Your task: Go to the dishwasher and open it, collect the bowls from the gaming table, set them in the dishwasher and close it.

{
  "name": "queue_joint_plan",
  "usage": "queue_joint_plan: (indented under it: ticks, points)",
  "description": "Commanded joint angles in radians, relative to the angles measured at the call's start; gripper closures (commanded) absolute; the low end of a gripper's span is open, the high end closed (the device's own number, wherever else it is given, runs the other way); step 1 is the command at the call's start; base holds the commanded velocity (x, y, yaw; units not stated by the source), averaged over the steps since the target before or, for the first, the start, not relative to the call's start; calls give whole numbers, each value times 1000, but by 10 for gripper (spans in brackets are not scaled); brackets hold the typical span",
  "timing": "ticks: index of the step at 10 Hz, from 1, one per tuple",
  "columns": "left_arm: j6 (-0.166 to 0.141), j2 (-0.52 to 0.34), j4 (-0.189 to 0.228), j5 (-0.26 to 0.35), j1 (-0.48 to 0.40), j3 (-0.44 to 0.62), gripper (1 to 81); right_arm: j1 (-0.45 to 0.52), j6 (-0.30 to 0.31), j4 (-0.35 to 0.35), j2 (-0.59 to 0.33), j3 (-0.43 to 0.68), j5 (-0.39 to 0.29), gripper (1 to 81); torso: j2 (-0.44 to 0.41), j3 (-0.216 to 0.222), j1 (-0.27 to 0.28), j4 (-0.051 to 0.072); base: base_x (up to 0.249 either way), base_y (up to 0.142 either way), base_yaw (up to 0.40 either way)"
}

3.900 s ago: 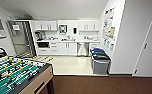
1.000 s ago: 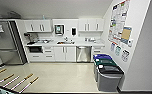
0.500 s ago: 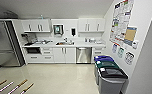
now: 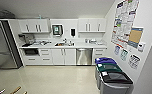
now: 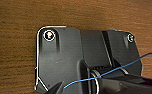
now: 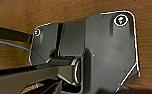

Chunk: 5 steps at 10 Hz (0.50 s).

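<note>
Kitchenette dead ahead. The dishwasher (image 4: 84, 56) sits shut under the white worktop (image 4: 64, 46), between the white cabinet doors (image 4: 63, 56) and a drawer stack, just right of the sink (image 4: 64, 44). A steel fridge (image 4: 3, 45) stands far left, and three bins (image 4: 112, 76) line the right wall under some posters (image 4: 124, 21). Both wrist cams look past the robot's dark plate at wood-grain surface (image 5: 14, 50); can't tell either tool's state.

Bright, even light; soft blur
</note>
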Motion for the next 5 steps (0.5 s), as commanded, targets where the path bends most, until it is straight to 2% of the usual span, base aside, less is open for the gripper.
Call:
queue_joint_plan:
  ticks: [1, 5]
  points:
    - [5, -10, 12, 50, -49, 3, 10, 49, -4, -10, -15, 8, -55, 10, 0, 0, 0, 0, 256, 0, 0]
    - [5, -9, 10, 50, -50, -9, 10, 49, -2, -10, -15, 8, -53, 10, 0, 0, 0, 0, 256, 0, 0]
